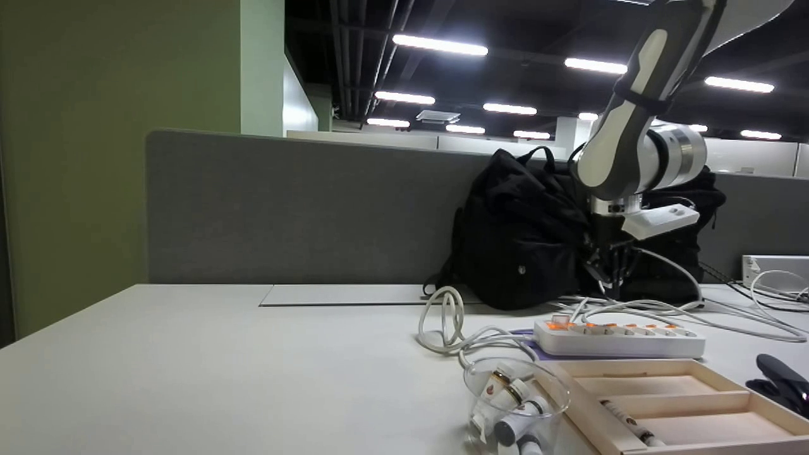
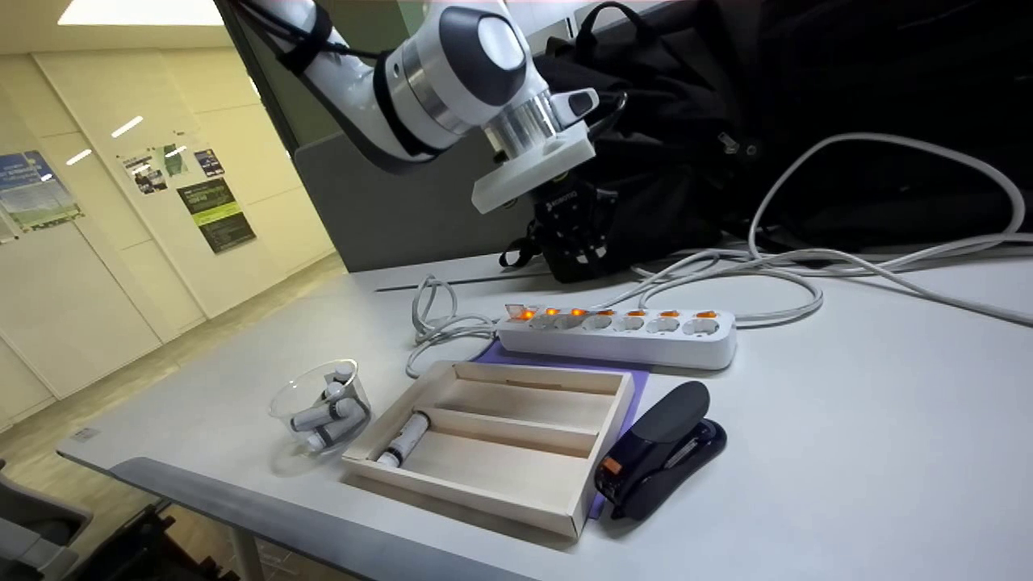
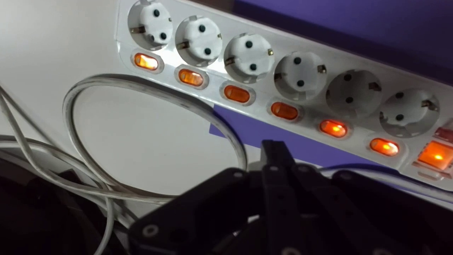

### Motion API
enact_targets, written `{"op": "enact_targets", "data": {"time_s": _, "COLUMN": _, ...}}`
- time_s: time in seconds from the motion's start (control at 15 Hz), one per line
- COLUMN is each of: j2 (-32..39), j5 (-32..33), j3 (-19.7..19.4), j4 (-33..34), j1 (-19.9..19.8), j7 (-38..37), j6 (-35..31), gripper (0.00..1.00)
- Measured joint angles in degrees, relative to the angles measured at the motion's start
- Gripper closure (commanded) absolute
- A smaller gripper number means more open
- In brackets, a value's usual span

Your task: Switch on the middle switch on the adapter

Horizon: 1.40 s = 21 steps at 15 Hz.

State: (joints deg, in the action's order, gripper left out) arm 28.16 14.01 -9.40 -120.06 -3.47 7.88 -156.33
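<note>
The adapter, a long white power strip [image 3: 247, 62], lies on the table. It also shows in both exterior views [image 1: 619, 344] [image 2: 621, 347]. A row of small orange switches runs along its sockets. The larger end switch [image 3: 437, 155] and the two small switches beside it [image 3: 333, 128] glow. The two middle switches [image 3: 237, 94] [image 3: 284, 111] look dark. The two at the far end look bright orange, perhaps from glare. My gripper [image 3: 277, 145] is shut and empty, fingertips together. It hovers on the backpack side of the strip, apart from the switches, and shows in both exterior views [image 1: 612, 292] [image 2: 593, 257].
White cables [image 2: 795, 266] loop behind the strip, close under my gripper. Black backpacks [image 1: 524, 240] stand behind the arm. A wooden tray [image 2: 516, 432], a black stapler [image 2: 658, 452] and a clear cup of small bottles [image 2: 323, 403] are in front. A purple sheet [image 3: 269, 136] lies under the strip.
</note>
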Motion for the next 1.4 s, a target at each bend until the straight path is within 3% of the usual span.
{"op": "enact_targets", "data": {"time_s": 0.8, "j2": 4.1, "j5": -3.7, "j3": 1.1, "j4": 0.2, "j1": -1.8, "j7": 0.1, "j6": -1.8, "gripper": 1.00}}
{"op": "enact_targets", "data": {"time_s": 1.4, "j2": 4.9, "j5": -6.8, "j3": 4.2, "j4": 0.6, "j1": -5.2, "j7": 2.6, "j6": -2.8, "gripper": 1.00}}
